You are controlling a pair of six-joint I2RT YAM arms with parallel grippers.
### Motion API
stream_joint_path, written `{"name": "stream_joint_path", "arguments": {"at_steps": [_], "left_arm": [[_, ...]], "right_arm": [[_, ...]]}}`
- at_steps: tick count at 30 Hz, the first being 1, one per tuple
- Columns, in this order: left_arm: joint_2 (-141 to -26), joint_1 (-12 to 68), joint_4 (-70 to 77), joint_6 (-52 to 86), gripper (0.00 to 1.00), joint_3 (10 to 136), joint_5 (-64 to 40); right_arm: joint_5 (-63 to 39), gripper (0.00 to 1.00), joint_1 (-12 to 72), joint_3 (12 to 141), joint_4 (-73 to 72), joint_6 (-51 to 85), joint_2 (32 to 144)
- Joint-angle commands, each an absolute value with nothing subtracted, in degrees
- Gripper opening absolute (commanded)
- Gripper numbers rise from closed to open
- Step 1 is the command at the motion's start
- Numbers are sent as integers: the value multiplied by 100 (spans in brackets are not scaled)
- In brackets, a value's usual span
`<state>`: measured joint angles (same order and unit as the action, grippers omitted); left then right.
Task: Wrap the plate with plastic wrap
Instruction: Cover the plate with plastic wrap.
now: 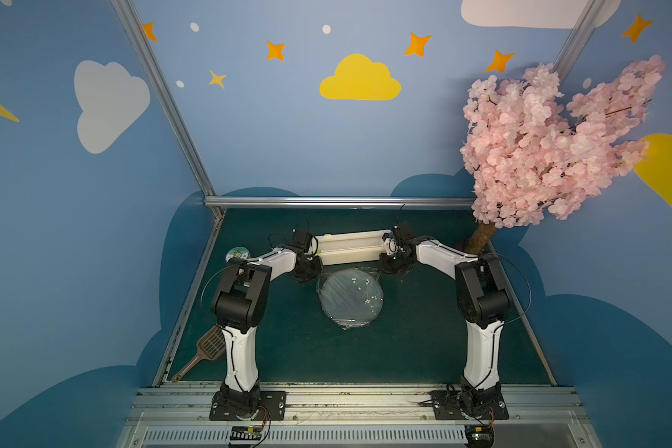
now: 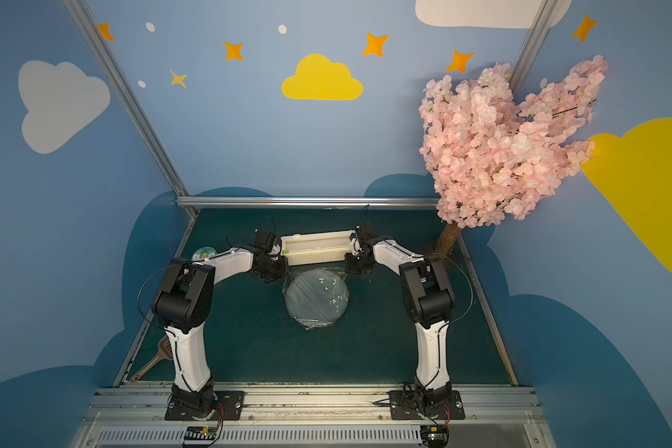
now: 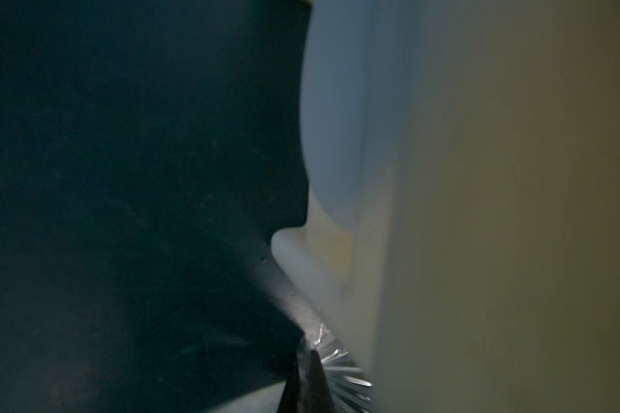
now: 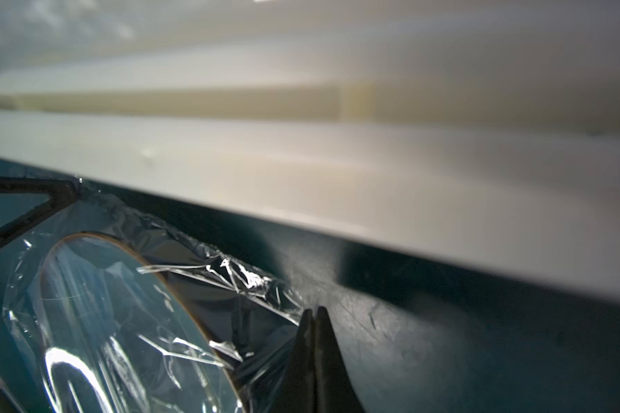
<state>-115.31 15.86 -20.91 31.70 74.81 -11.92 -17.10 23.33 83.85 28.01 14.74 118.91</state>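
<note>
In both top views, the plate point(image 1: 351, 296) is lying flat on the dark green counter point(image 1: 295, 349) between the two arms. The plastic wrap point(image 1: 345, 326) is lying crinkled over it and spilling past its rim. A cream dispenser box point(image 1: 348, 246) is sitting just behind the plate. The left tool point(image 1: 307, 271) and the right tool point(image 1: 390, 267) are reaching down near the plate's far edge, one at each end of the box. From up here their jaws are hidden.

In the left wrist view, the left tool point(image 3: 308, 357) is pressing its tips together and pinching a pleated bit of the plastic wrap point(image 3: 337, 361). The blurred box wall point(image 3: 498, 214) is looming close beside it.

In the right wrist view, the right tool point(image 4: 315, 314) is holding its tips tight against each other, gripping the film's edge. The plastic wrap point(image 4: 244, 279) is stretching from those tips across the plate point(image 4: 122, 314), and the box point(image 4: 301, 171) is running just beyond it.
</note>
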Motion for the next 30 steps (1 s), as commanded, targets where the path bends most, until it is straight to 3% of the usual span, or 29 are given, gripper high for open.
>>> {"name": "stream_joint_path", "arguments": {"at_steps": [1,7,12,20,25,30], "left_arm": [[-11629,1581,-2303,3110,3,7472,-1150],[-11558,1696,-2292,3156,4,7307,-1187],[-11401,1713,-2635,3028,11,7293,-956],[-10933,1669,-3392,2859,41,7559,-342],[-10683,1687,-3744,2831,46,7761,-244],[-10455,1709,-3527,2958,46,7524,-953]], "right_arm": [[-1788,0,2318,8179,2651,1528,11940],[-1924,0,2373,7751,2417,1633,11647],[-1528,0,2283,7684,2893,1597,11374],[-918,27,2120,7535,3597,1640,10552],[-1540,29,2430,7337,3248,1635,10193],[-1604,31,2625,7503,3241,1530,10561]]}}
